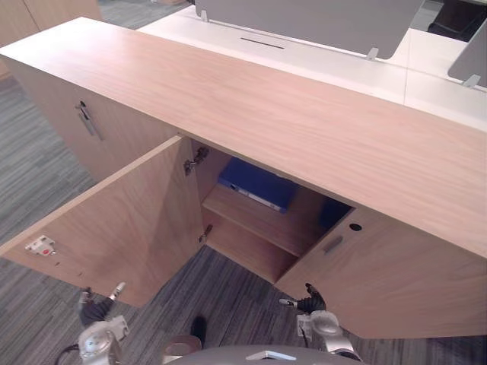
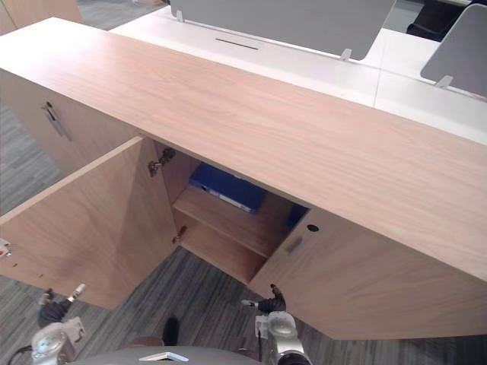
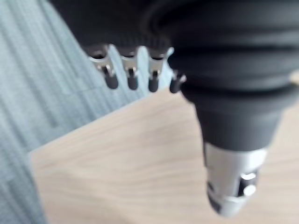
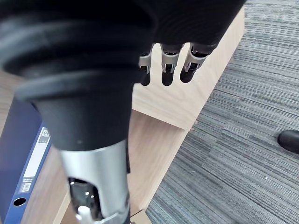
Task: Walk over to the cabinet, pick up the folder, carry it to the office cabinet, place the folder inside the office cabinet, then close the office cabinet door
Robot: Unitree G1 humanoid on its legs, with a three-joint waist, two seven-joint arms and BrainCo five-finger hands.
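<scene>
Grey carpet (image 1: 30, 152) lies along the near side of the long wooden office cabinet (image 1: 304, 114), whose left door (image 1: 122, 220) stands swung wide out toward the robot. The blue folder (image 1: 259, 185) lies on the upper shelf (image 1: 251, 220) inside, toward the far back and clear of the doorway, so placing looks finished and closing is the step in hand. The left hand (image 1: 95, 310) hangs low just beside the door's near lower edge, fingers relaxed and holding nothing. The right hand (image 1: 310, 303) hangs low on the near right of the opening, equally loose and empty.

To close it well, I judge the left hand should reach round to the door's hidden outer face, close to the free edge (far from the hinge (image 1: 195, 160), where a light push suffices). With fingers flat, it should follow the arc rightward until the panel meets the frame, while the right hand keeps clear of the opening.
</scene>
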